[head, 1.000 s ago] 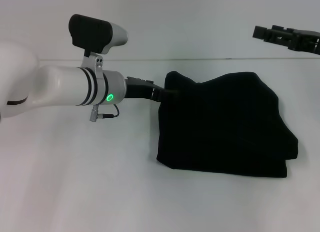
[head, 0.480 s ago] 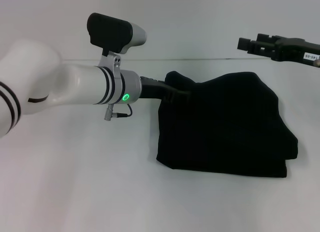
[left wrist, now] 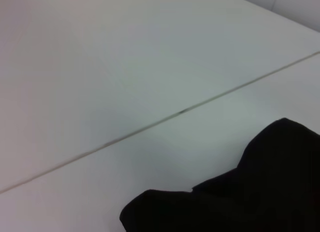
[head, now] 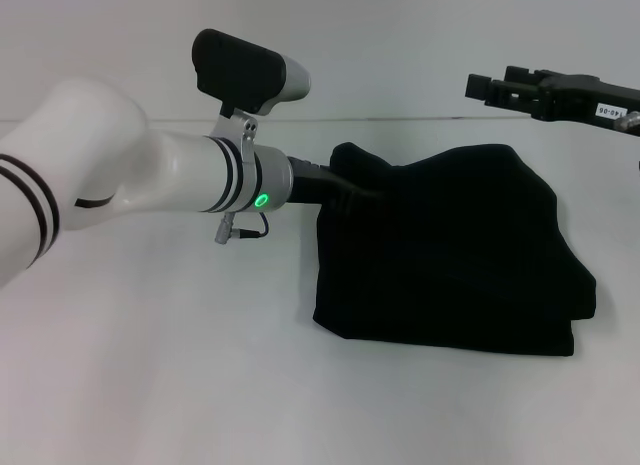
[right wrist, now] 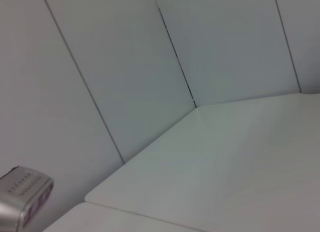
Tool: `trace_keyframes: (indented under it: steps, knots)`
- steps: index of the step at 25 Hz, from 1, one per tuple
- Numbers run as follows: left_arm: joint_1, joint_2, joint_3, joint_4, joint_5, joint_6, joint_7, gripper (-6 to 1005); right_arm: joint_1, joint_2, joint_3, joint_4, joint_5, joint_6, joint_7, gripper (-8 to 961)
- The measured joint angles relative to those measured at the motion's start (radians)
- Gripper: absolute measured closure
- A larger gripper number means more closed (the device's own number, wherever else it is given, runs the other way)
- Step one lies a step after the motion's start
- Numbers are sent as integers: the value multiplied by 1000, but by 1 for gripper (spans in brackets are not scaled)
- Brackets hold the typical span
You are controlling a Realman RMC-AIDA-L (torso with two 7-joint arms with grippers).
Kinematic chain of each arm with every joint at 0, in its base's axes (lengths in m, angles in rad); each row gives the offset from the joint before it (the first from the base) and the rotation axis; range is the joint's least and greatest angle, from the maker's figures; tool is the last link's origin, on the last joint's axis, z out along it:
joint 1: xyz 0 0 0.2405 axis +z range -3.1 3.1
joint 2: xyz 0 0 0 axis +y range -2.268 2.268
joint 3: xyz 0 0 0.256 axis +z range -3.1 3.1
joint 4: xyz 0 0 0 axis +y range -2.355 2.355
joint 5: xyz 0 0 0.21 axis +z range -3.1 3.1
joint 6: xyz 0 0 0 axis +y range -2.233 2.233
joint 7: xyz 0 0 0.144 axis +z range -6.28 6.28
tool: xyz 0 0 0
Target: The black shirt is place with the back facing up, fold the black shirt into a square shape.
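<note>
L gripper (head: 345, 190) sits at the upper-left corner of the black shirt (head: 450, 255), black fingers against black cloth, so whether they're apart, together or clamped on fabric can't be told from the head view; L wrist view shows no fingers at all, just shirt edge (left wrist: 240, 202) w/ a humped fold and bare tabletop behind it. Going back from the claw: dark wrist section, then silver collar w/ a lit green ring (head: 262, 200), a small cable loop hanging under it, and a wrist camera (head: 250, 73), grey front w/ black back, bracketed on top. L arm (head: 120, 165) is white w/ black bands, coming in from the left edge roughly level and low over the table, pointing toward the robot's right. R gripper (head: 490, 88) is up high at the upper right, well apart from the shirt and above its far edge, held about horizontal w/ tip pointing left; a white label shows on its body; fingers' state can't be told. Shirt lies right of centre on the table (head: 160, 365), already a rough folded block: near edge thick and layered, right side bulging out, far edge uneven w/ a raised lump at the left corner by the L gripper. Table is plain white w/ a thin dark seam line (left wrist: 150, 124) across it. R wrist view shows pale wall panels (right wrist: 125, 82) w/ dark joints meeting a white surface, plus a grey rounded object (right wrist: 22, 194) at one corner.
</note>
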Motion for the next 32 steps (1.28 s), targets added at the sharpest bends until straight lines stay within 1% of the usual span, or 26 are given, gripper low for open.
trace_keyframes:
  steps: [16, 26, 29, 32]
  knots:
    - [-12, -1, 20, -27, 0, -2, -2, 124, 11, 3, -12, 0, 0, 28, -2, 72]
    - [-12, -1, 25, -25, 0, 1, -3, 124, 12, 4, -12, 0, 0, 30, 0, 71]
    - [-6, 0, 26, -8, 0, 14, -3, 125, 11, 4, -12, 0, 0, 38, 0, 70]
    - [33, 11, 25, 75, 0, 109, -46, 125, 9, 4, -12, 0, 0, 46, 4, 70]
